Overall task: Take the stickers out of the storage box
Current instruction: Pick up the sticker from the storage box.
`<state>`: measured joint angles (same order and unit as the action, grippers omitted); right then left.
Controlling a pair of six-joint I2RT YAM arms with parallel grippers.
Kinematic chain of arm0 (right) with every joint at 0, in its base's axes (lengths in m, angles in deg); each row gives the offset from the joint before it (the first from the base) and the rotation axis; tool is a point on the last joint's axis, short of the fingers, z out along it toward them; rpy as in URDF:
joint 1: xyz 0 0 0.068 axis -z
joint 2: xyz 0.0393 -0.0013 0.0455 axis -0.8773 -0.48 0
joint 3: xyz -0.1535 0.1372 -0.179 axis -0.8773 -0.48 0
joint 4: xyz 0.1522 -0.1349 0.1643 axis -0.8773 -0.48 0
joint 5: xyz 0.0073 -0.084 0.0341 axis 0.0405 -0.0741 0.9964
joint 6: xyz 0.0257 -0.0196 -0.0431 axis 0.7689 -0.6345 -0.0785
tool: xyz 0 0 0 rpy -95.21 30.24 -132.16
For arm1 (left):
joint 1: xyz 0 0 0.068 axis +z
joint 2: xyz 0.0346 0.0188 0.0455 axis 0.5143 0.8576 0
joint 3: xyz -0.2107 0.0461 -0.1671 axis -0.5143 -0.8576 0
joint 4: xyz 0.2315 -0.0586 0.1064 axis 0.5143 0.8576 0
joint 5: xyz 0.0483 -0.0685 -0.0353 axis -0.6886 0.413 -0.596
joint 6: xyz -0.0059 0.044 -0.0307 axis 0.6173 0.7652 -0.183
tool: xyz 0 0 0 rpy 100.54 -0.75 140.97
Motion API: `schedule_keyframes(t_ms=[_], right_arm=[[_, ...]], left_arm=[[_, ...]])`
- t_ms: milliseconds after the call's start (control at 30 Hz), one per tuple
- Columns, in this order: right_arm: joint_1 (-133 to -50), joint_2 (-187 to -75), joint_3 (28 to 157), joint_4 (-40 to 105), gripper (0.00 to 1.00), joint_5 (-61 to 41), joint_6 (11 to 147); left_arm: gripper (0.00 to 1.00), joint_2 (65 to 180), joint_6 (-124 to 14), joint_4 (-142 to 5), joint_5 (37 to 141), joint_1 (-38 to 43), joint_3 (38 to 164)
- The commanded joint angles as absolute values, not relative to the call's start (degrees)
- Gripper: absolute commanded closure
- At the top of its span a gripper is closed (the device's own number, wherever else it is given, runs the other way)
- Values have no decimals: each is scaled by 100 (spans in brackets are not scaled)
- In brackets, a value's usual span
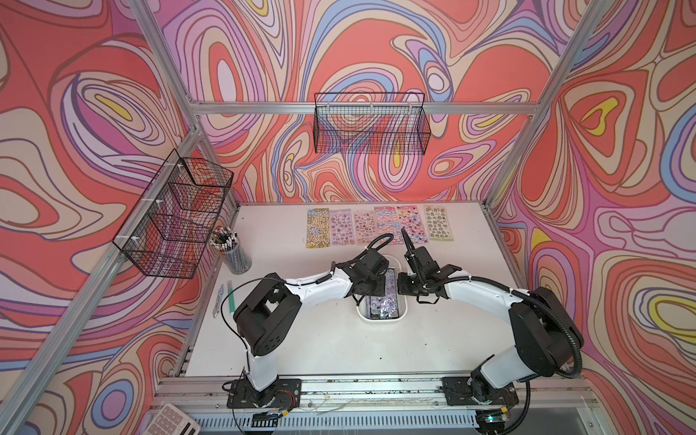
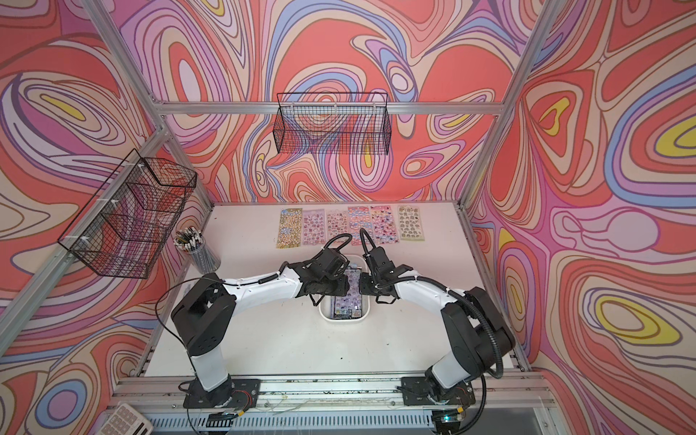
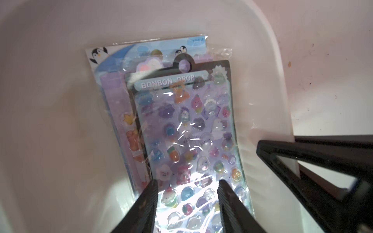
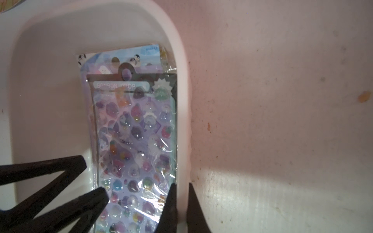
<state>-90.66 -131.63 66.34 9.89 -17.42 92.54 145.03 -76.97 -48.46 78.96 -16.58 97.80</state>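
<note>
Right fingers (image 4: 170, 205) pinch the storage box (image 4: 182, 100) wall; your left fingers (image 3: 147, 199) hang half-spread over the Bonbon Drop stickers (image 3: 187, 131), topmost inside it. They're glossy: squeeze flat and you'll likely skid off.

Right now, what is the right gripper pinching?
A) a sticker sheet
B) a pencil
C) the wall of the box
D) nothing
C: the right gripper has one finger inside and one finger outside the white wall of the box, shut on it.
</note>
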Motion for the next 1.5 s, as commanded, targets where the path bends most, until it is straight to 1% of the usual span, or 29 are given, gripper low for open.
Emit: schedule_keyframes(t_ms=[0, 267, 367, 533, 700, 1200, 1367, 1467], right_arm=[[-9110, -13263, 6478, 1063, 100, -1653, 9210], [-9104, -13322, 6471, 1104, 100, -1598, 9212], [-9109, -13332, 6443, 1180, 100, -1586, 9233], [-9111, -13350, 6431, 1193, 100, -1562, 9243], [-9108, -13368, 6467, 1176, 100, -1564, 9232], [-9104, -13387, 6499, 1114, 100, -1591, 9194], [-9106, -13384, 6486, 1128, 100, -1585, 9199], [-9106, -13383, 6494, 1131, 100, -1578, 9197]], left_arm=[[47, 14610, -7539, -4724, 7664, -1645, 9961], [43, 14593, -7438, -4486, 7201, -1650, 9905], [42, 14656, -7451, -4675, 7296, -1647, 9788], [43, 14876, -7578, -4904, 7586, -1637, 9785], [44, 14940, -7606, -4852, 7448, -1612, 9762], [41, 14749, -7415, -4540, 7040, -1585, 9662], [41, 14824, -7496, -4617, 7110, -1585, 9585], [41, 14900, -7641, -4854, 7366, -1572, 9468]])
